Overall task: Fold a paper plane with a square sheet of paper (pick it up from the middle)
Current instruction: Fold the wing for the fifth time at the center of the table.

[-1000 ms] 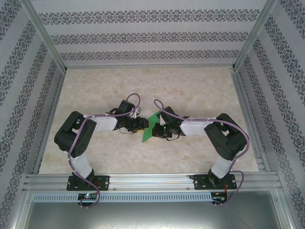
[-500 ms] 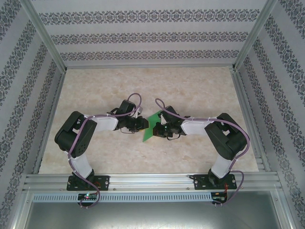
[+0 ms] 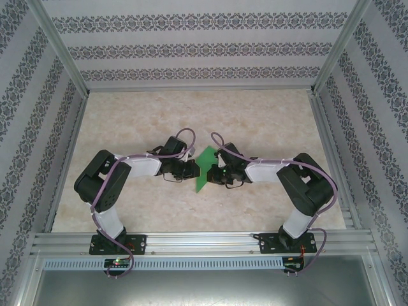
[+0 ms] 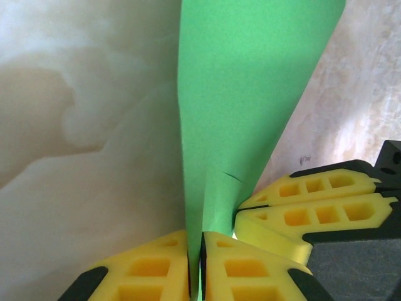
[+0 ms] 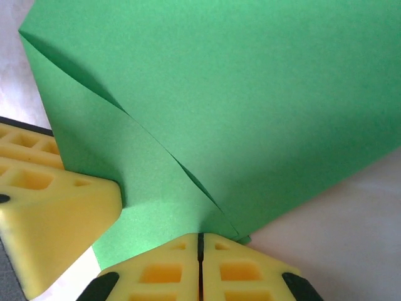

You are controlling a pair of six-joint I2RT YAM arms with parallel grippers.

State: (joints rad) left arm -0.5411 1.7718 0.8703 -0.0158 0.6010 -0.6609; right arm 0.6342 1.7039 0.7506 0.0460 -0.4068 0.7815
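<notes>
Left arm [image 3: 108, 185]: white-and-black, elbow bent, reach made toward table centre.
Left gripper [image 4: 195, 241]: yellow foam pads pressed together; edge of thin bright-green paper sheet [image 4: 250, 94] pinched between them.
Sheet: located mid-table over beige marbled table top [image 3: 127, 121], held between both grippers, stood on edge, partly folded; overlapping flaps and crease lines noted in right wrist view. Contact with table not determinable.
Right gripper [image 5: 200, 237]: pads closed tight; sheet's lower edge clamped at seam.
Grippers observed just beside each other, on opposite sides of sheet.
</notes>
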